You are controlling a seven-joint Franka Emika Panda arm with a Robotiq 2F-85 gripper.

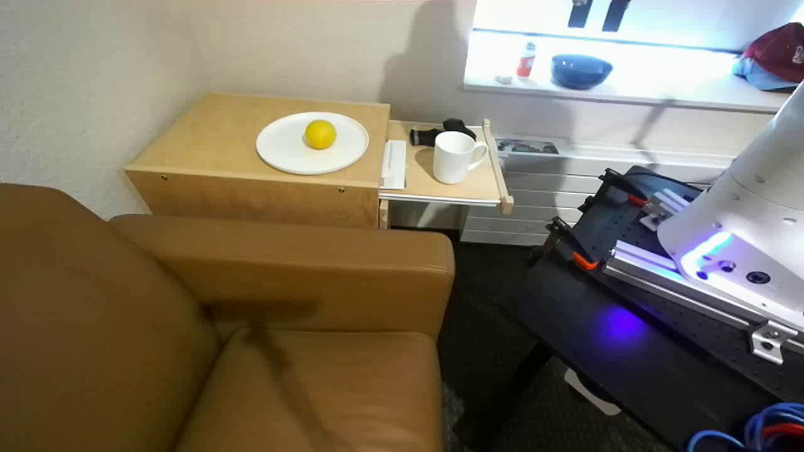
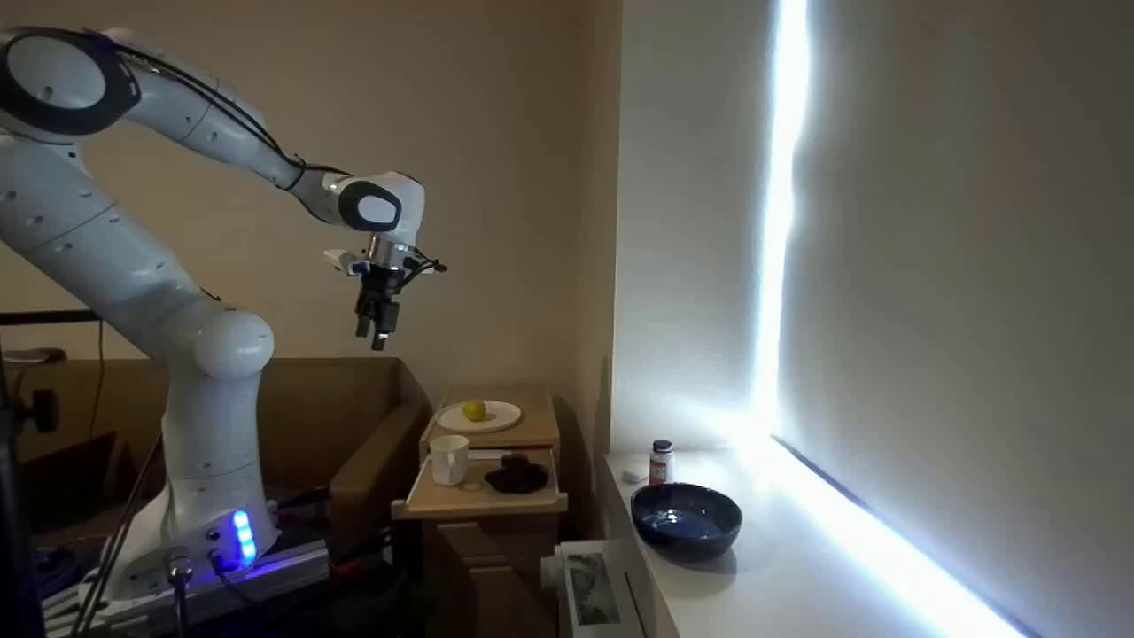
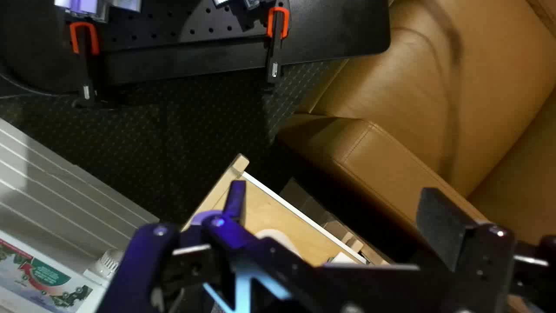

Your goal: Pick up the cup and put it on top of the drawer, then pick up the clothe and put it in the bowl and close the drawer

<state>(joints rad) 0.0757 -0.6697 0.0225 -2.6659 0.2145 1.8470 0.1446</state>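
Observation:
A white mug (image 1: 451,160) stands upright in the pulled-out drawer (image 1: 498,166); it also stands there in an exterior view (image 2: 449,461). A black cloth (image 1: 426,137) lies crumpled beside it in the drawer, also in an exterior view (image 2: 516,478). A dark blue bowl (image 2: 685,525) sits on the windowsill, in both exterior views (image 1: 581,71). My gripper (image 2: 370,338) is high above the drawer, fingers down and holding nothing. In the wrist view my gripper (image 3: 335,202) has its fingers wide apart; part of the mug's white rim (image 3: 278,238) shows behind it. The cloth is hidden there.
A white plate (image 1: 282,147) with a yellow fruit (image 1: 321,134) is on the cabinet top (image 1: 220,125). A white flat item (image 1: 394,164) lies in the drawer. A brown sofa (image 1: 301,251) stands beside the cabinet. A bottle (image 2: 661,462) stands near the bowl.

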